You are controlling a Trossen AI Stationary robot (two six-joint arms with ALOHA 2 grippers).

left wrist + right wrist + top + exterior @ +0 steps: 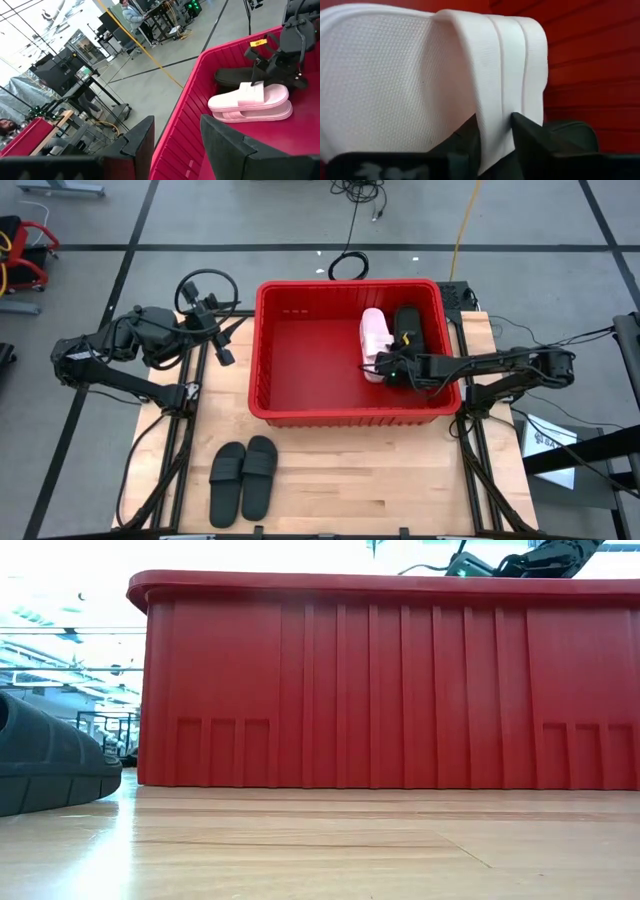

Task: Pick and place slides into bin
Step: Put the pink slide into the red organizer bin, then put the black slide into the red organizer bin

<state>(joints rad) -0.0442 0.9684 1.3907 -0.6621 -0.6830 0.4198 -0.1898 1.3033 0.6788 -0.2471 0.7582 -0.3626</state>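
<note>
1. Pink slides (373, 340): a stacked pair, pale, lying in the right half of the red bin (300, 415), one on the other, beside a black slide (408, 330) nearer the right wall. Judged light, foam-like, soft enough to dent under a pinch, matte and not slippery. The wide ribbed strap is the natural hold; the sole edge is a poorer one.

2. Right gripper (388, 367): reaches in over the bin's right rim to the near end of the pink pair. In the right wrist view its two dark fingers (470, 137) stand either side of the ribbed strap of the pink slide (420, 75), close against it. Whether they clamp or are letting go cannot be told.

3. Black slides on table (243, 477): a pair side by side on the wooden tabletop (400, 480), in front of the bin and toward the left, not yet binned. Same build, so judged equally light and springy; take each by the strap, near its middle, so it hangs level.

4. Left gripper (218, 330): parked beyond the bin's left wall, fingers (140, 140) apart and empty, facing the bin.

5. Risk, judged: a soft strap may flex and slip from a shallow pinch.
</note>
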